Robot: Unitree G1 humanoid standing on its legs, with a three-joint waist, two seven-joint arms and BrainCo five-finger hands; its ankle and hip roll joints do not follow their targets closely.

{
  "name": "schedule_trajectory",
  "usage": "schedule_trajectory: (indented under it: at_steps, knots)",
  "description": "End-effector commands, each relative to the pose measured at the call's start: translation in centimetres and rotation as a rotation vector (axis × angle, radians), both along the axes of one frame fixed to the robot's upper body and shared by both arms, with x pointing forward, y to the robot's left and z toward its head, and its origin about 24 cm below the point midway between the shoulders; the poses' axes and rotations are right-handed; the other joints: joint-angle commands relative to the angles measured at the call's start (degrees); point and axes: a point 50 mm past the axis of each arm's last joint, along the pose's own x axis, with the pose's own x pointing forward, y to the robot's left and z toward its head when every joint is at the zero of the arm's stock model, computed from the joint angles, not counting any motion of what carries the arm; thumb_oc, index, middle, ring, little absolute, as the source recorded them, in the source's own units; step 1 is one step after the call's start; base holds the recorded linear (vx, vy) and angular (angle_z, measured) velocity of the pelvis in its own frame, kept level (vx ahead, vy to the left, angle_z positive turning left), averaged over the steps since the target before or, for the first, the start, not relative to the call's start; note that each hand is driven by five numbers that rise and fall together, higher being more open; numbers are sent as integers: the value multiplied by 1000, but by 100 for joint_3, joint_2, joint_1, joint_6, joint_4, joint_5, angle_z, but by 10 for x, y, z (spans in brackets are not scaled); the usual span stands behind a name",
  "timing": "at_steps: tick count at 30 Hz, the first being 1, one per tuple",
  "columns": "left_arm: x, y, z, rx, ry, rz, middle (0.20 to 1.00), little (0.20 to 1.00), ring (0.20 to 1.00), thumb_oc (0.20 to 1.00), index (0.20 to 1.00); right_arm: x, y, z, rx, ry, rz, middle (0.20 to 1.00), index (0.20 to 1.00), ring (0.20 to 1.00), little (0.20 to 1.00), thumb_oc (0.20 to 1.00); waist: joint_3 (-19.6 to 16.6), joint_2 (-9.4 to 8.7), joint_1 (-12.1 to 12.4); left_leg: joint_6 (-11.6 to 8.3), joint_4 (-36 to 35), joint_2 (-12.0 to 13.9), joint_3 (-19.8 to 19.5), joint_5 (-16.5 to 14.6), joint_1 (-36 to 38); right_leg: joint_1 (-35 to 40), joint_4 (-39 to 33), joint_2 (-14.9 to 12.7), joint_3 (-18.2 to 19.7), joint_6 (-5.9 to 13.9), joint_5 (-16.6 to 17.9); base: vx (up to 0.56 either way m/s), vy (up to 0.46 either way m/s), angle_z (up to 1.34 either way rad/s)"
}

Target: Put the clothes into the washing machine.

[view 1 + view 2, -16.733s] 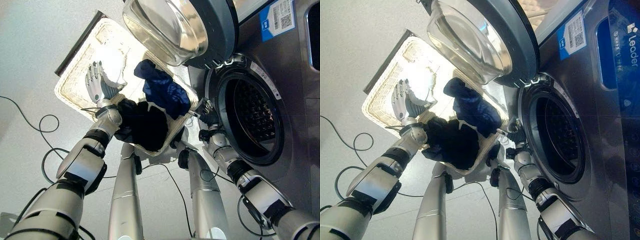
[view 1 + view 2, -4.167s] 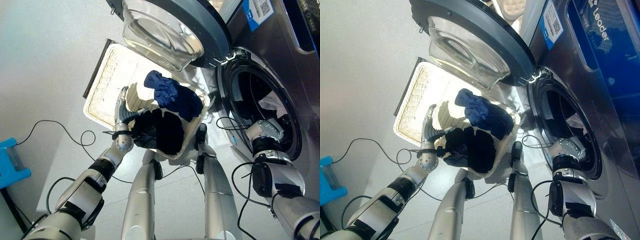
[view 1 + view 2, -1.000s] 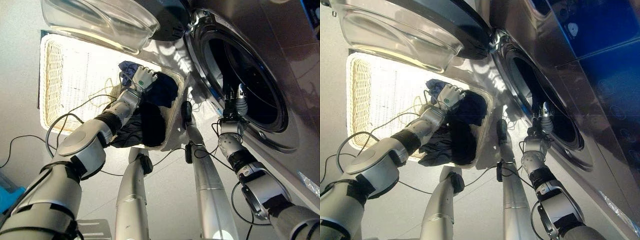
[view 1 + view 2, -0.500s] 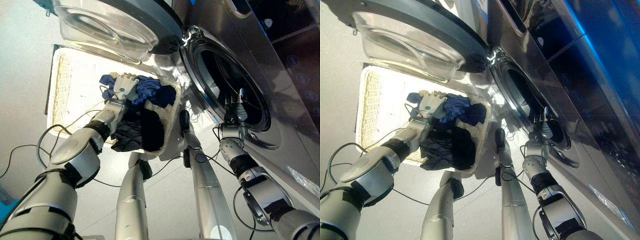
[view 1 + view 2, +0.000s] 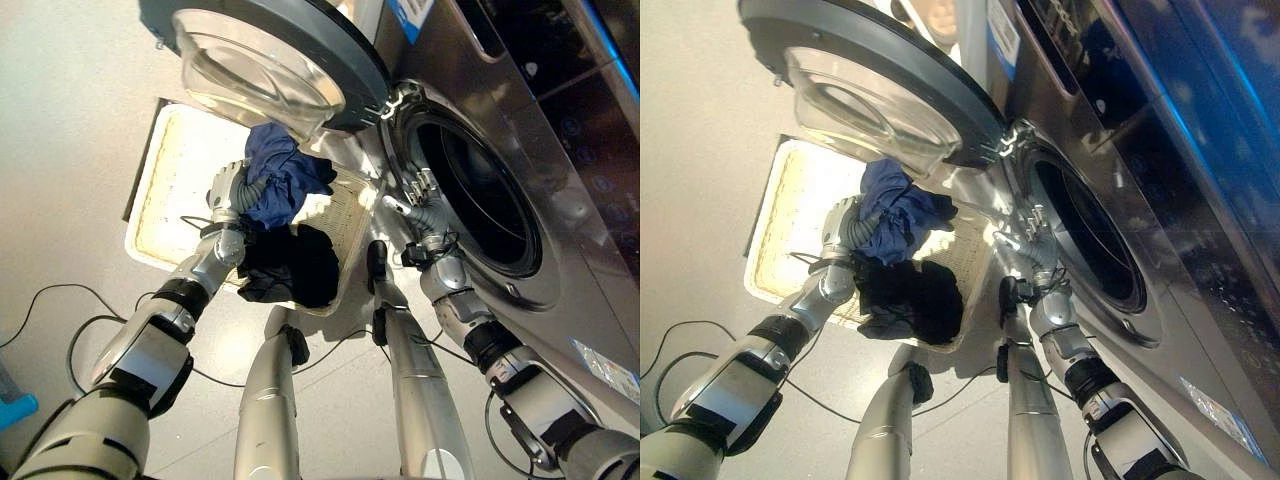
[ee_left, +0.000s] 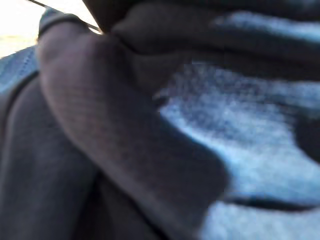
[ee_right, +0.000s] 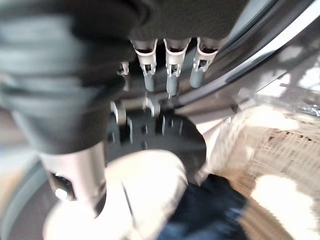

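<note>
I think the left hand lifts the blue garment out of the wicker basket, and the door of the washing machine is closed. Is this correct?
Not quite. The left hand does lift the blue garment above the wicker basket, but the washing machine door is open, not closed. The left eye view shows it swung out over the basket, with the dark drum exposed.

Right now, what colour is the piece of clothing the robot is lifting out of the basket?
Dark blue. The garment held up by the left hand shows best in the left eye view.
</note>
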Motion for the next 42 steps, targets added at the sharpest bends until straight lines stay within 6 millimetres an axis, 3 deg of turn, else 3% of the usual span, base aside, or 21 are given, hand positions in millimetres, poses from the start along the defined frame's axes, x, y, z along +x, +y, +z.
schedule_trajectory:
  at_steps: [1,5,6,11,22,23,25,26,33,42]
  knots:
    - [-3,-11,23,-130,-76,-152,200,200,200,200,200,-1,15,23,-149,-109,118,1000,1000,1000,1000,1000,-86,-176,186,-326,678,-210,107,-711,-36,102,476,-147,-359,615,-334,-10,-44,5]
    - [-7,-23,26,-168,-64,-271,200,200,200,200,200,1,18,31,-283,-138,150,1000,1000,1000,1000,1000,-86,-165,274,-305,685,-227,52,-732,-12,138,507,-180,-418,625,-355,-12,-57,11]
    - [-11,-34,29,-166,-54,-367,200,200,200,200,200,3,22,38,-350,-151,192,1000,1000,1000,1000,1000,-86,-150,335,-289,673,-244,9,-741,12,167,504,-200,-449,634,-351,-10,-65,6]
    - [-17,-54,38,-126,-41,-538,200,200,200,200,200,13,32,56,-431,-137,279,1000,1000,1000,1000,1000,-86,-102,443,-274,682,-306,-83,-761,51,212,499,-225,-492,634,-339,-6,-47,5]
    - [-22,-73,50,-109,-25,-704,200,200,200,200,200,27,37,70,-495,-117,242,1000,1000,1000,1000,1000,-86,-26,544,-245,750,-364,-187,-781,20,210,553,-267,-514,600,-346,1,-17,7]
    - [-28,-86,55,-84,-31,-769,200,200,200,200,200,29,45,78,-518,-131,240,1000,1000,1000,1000,1000,-86,16,587,-223,707,-407,-229,-769,19,204,537,-269,-521,597,-326,-5,-34,6]
    - [-28,-86,55,-84,-31,-769,200,200,200,200,200,29,45,78,-518,-131,240,1000,1000,1000,1000,1000,-86,16,587,-223,707,-407,-229,-769,19,204,537,-269,-521,597,-326,-2,-33,6]
    - [-32,-95,59,-85,-35,-816,200,200,200,200,200,28,58,83,-493,-92,350,1000,1000,1000,1000,1000,-86,33,636,-207,689,-458,-275,-750,30,223,509,-278,-536,586,-296,1,-34,13]
    - [-36,-103,66,-120,-62,-860,200,200,200,200,200,25,69,75,-353,4,556,1000,1000,1000,1000,1000,-86,32,660,-197,690,-508,-331,-739,56,267,484,-286,-539,569,-283,-4,-21,11]
    - [-39,-113,77,-206,-95,-928,200,200,200,200,200,29,74,58,-386,91,567,1000,1000,1000,1000,1000,-86,11,656,-196,611,-555,-372,-678,103,337,373,-244,-536,546,-239,-2,-3,1]
